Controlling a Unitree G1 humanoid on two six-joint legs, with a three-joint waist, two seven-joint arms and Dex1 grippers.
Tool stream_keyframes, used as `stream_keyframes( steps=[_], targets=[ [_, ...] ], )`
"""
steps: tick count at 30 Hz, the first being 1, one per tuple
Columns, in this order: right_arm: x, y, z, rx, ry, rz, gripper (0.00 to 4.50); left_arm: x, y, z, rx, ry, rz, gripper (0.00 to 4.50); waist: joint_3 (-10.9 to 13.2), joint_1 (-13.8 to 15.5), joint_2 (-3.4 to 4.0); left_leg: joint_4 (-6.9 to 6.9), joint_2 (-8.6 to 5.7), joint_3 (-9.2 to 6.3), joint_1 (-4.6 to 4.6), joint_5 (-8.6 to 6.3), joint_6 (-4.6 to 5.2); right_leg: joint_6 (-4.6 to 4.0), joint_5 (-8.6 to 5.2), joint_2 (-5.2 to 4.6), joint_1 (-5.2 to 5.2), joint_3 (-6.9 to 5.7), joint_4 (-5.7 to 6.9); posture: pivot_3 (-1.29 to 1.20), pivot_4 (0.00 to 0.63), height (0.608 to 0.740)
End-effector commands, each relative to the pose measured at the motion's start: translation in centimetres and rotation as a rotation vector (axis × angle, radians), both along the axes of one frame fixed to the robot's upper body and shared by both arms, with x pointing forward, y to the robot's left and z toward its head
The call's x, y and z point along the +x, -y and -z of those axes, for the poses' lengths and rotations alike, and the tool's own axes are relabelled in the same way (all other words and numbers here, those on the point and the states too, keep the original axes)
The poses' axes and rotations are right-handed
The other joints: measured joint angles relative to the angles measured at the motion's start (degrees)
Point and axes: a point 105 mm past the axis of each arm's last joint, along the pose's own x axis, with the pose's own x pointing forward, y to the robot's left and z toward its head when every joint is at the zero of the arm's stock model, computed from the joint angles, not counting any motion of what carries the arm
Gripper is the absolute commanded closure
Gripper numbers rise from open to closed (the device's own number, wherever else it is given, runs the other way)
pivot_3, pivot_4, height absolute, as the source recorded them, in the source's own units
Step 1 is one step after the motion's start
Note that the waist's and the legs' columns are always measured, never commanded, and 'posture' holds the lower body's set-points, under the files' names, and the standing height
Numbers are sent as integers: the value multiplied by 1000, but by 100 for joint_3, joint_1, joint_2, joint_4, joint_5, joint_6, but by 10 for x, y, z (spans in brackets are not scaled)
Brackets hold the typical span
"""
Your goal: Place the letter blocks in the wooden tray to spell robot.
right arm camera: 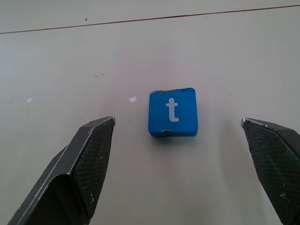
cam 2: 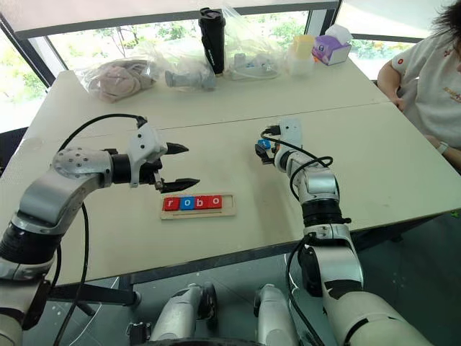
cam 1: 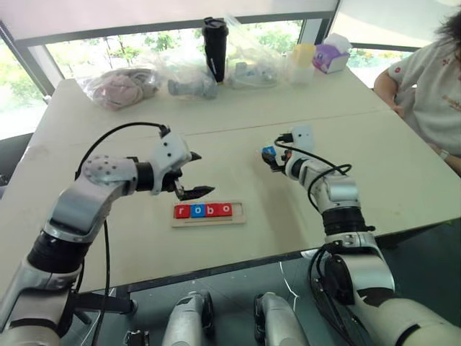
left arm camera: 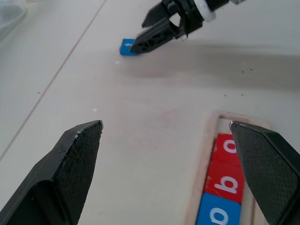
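The wooden tray (cam 1: 238,212) lies on the pale table in front of me. Four letter blocks sit in it in a row: red r (cam 1: 182,211), blue o (cam 1: 197,210), red b (cam 1: 211,210), red o (cam 1: 225,209). The tray's right end is bare. A blue t block (right arm camera: 172,112) lies flat on the table farther back and to the right (cam 1: 269,151). My right gripper (right arm camera: 178,121) stands open just short of it, one finger to each side, apart from it. My left gripper (cam 1: 204,173) hovers open and empty above the tray's left end.
At the table's far edge stand a black tumbler (cam 1: 215,47), clear plastic bags (cam 1: 122,86), a yellow-lidded container (cam 1: 301,61) and a purple box (cam 1: 330,56). A person in a white shirt (cam 1: 432,86) sits at the right side. A seam (cam 1: 288,122) crosses the tabletop.
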Motion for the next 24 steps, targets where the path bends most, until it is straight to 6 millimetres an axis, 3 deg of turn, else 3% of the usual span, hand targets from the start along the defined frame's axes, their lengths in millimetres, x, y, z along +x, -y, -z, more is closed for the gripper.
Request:
stream_keyframes(
  steps=[1, 5, 7, 12, 15, 19, 21, 24],
  targets=[
    [10, -9, -7, -27, 40, -8, 82, 1, -2, -6, -10, 41, -13, 0, 0, -5, 0, 1, 0, 0, 0, 0, 0, 0, 0, 0, 1, 0, 1, 0, 150, 740],
    [15, -9, 3, -76, 26, 14, 82, 0, -3, -1, -13, 34, -28, 0, 0, -7, 0, 3, 1, -1, 0, 1, -1, 1, 0, 0, -2, 0, 10, 0, 150, 740],
    [16, -8, 5, -102, 28, 15, 837, 0, -4, -1, -19, 36, -36, 0, 0, -3, 0, 7, 1, -2, 0, 1, -2, 1, 0, 0, -1, 0, 14, 0, 150, 740],
    [18, -5, 0, -147, 58, 14, 3321, -2, -3, 2, -26, 31, -39, 0, 0, -15, 0, 8, 3, -3, 2, 1, -1, 0, 0, 0, -1, 0, 19, 0, 150, 740],
    [13, -2, -18, -136, 129, 1, 3321, -6, 1, 3, -30, 17, -18, 0, 0, -2, 0, 8, 4, -4, 2, 1, -2, 0, 0, 0, -3, 0, 20, 0, 150, 740],
    [-22, 0, -33, -81, 165, -24, 3321, -15, 5, 4, -33, 19, 17, 0, 0, 29, 0, 9, 3, -5, -2, 1, -2, 0, 0, -4, -8, 0, 23, 0, 150, 740],
    [-71, -11, -16, 21, 81, -47, 3321, -27, 12, 12, -4, 17, 63, 0, -1, 40, -1, 9, 3, -7, -1, -1, -2, -5, -3, -6, -6, 0, 24, 0, 150, 740],
    [-120, -18, 1, 108, -62, -20, 3321, -33, 15, 16, 5, -2, 87, 0, -6, 37, -4, 3, 8, -23, -1, -27, 5, -20, -12, -1, -9, -3, 28, 0, 150, 740]
  ],
)
